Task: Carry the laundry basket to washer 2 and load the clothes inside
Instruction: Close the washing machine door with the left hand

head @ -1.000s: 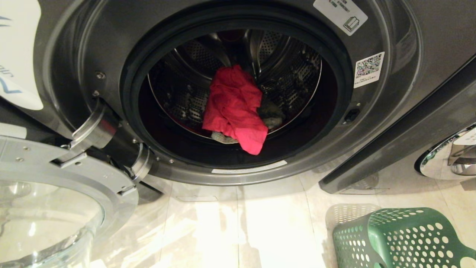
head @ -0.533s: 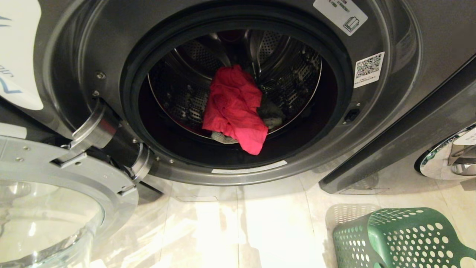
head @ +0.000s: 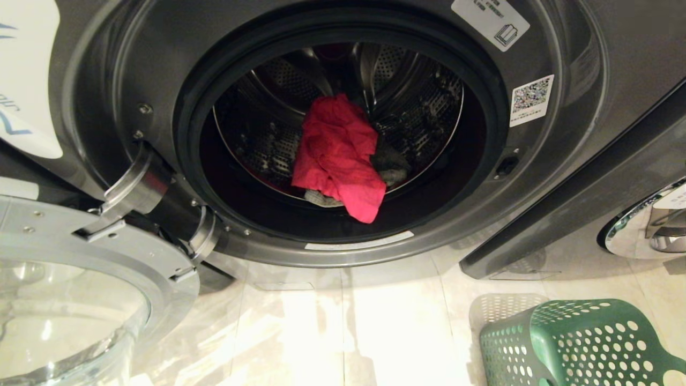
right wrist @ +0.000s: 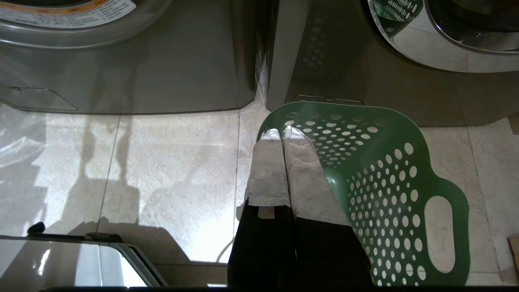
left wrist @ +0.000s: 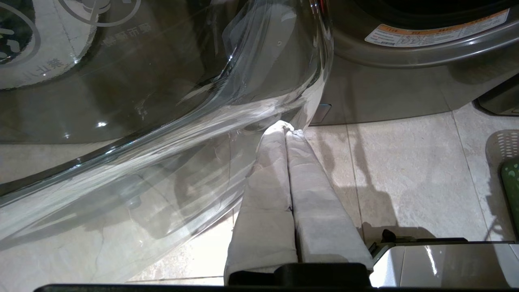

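Straight ahead from my head camera, washer 2 (head: 589,80) stands with its door (head: 80,279) swung open to my left, and a red garment (head: 337,155) lies in the drum over some darker pieces; its lower corner droops toward the rubber seal. The laundry basket (head: 579,343) sits on the floor at my lower right, tipped, in front of the neighbouring washer (head: 651,225). Neither arm shows here.

Seen from my left wrist, my left gripper (left wrist: 288,132) has its padded fingers pressed together on nothing, the tips close under the curved glass of the open door. I judge a careless lift from there could knock that glass.

Over on my right wrist camera, my right gripper (right wrist: 282,136) is likewise closed and empty, hanging over the near rim of the basket, whose inside looks bare. I judge loading is about done; the risk left is the red corner catching in the seal if the door is shut without pushing it deeper.
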Controlling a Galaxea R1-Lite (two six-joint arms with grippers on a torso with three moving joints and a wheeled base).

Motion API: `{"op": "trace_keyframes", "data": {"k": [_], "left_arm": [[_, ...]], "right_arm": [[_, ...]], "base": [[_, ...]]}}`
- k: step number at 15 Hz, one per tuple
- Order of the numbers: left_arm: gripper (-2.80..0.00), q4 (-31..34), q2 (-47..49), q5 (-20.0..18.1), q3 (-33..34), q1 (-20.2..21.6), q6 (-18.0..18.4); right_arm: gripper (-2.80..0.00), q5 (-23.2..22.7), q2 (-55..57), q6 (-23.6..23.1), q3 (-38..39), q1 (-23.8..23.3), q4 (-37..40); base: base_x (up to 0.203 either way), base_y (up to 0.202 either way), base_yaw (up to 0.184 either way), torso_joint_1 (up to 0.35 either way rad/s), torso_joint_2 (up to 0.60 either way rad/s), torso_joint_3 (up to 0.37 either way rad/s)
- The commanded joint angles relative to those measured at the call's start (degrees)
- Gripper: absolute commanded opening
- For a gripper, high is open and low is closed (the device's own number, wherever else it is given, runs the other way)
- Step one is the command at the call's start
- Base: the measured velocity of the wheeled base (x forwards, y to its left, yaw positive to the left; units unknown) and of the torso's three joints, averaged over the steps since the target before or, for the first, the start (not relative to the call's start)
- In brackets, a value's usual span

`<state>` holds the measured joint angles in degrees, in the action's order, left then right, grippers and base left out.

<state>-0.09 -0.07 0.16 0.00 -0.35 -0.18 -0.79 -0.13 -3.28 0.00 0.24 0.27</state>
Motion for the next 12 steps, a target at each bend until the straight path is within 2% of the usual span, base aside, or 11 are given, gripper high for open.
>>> {"op": "trace_keyframes", "data": {"k": [1,12], "left_arm": [[-2.8,0.0,0.0,0.0,0.0,0.0,-0.1],[-2.8,-0.1,0.0,0.0,0.0,0.0,0.1]], "right_arm": [[-2.8,0.0,0.2,-0.1,0.0,0.0,0.0],[-2.8,0.0,0.2,0.0,0.0,0.0,0.0]], "base": [[0.0,0.0,0.0,0.0,0.0,0.0],[0.0,0.0,0.0,0.0,0.0,0.008]]}}
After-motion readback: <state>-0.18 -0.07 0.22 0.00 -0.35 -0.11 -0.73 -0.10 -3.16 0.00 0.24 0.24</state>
